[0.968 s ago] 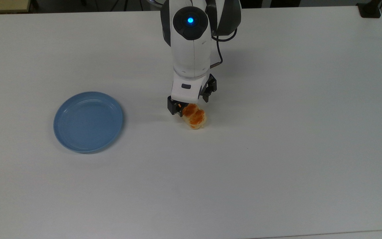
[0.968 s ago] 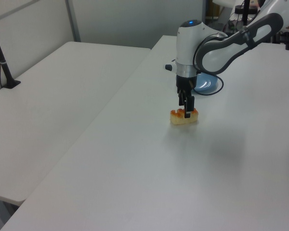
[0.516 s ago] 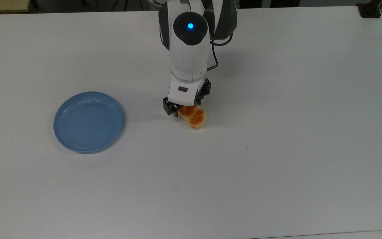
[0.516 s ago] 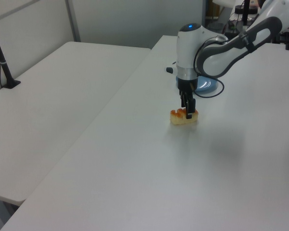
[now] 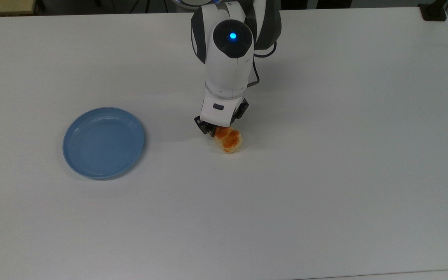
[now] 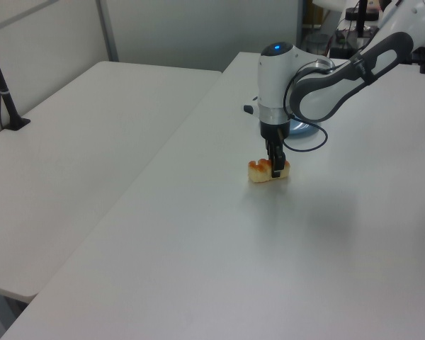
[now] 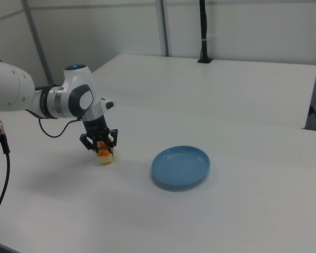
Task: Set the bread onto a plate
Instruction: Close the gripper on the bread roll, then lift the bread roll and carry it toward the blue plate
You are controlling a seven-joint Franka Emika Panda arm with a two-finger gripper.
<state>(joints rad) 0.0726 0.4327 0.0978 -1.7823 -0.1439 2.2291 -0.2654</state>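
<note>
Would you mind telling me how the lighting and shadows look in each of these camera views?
Top view: even overhead light, a faint shadow beside the plate and a blue indicator lamp glowing on the arm. Left view: a soft shadow under the bread. Right view: a broad, diffuse shadow on the table below the arm.

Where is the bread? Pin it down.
The bread lies on the white table near the top view's centre, right of the blue plate, with the gripper on it.
</note>
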